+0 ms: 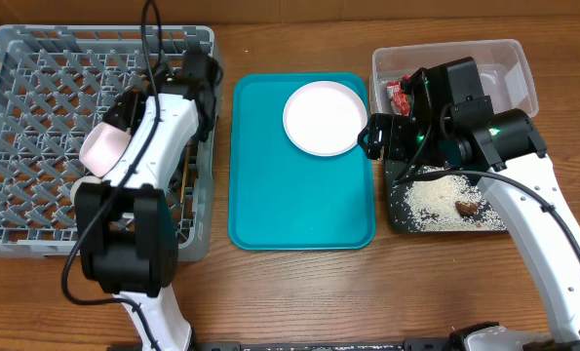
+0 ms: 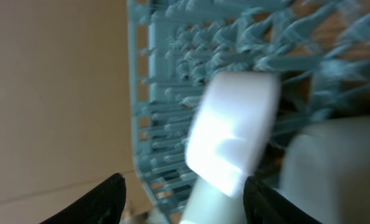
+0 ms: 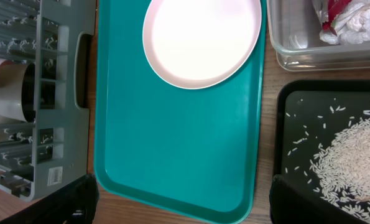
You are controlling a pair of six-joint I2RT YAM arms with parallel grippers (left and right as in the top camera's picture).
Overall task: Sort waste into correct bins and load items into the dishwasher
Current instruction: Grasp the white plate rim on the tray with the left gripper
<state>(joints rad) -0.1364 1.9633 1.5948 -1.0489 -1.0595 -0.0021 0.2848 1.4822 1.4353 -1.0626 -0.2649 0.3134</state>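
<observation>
The large pale-pink plate (image 1: 322, 118) lies at the far end of the teal tray and also shows in the right wrist view (image 3: 202, 38). My right gripper (image 1: 377, 136) (image 3: 185, 205) is open and empty, above the tray's right side. The clear tub (image 1: 509, 54) (image 3: 284, 53) holds the red wrapper (image 1: 402, 95) (image 3: 337, 9) and white paper (image 3: 359, 28). The black tray (image 1: 397, 210) (image 3: 296, 106) holds rice (image 1: 436, 195) (image 3: 352, 149) and a brown lump (image 1: 468, 207). My left gripper (image 1: 187, 73) (image 2: 183, 202) is over the grey dish rack (image 1: 36, 97) (image 2: 172, 93), jaws wide apart, with a blurred white object (image 2: 234, 130) in front.
The teal tray (image 1: 299, 205) (image 3: 172, 143) lies between the rack and the bins. A pale pink dish (image 1: 104, 146) (image 3: 1, 81) stands in the rack beside my left arm. The rack's right wall (image 3: 60, 93) borders the tray.
</observation>
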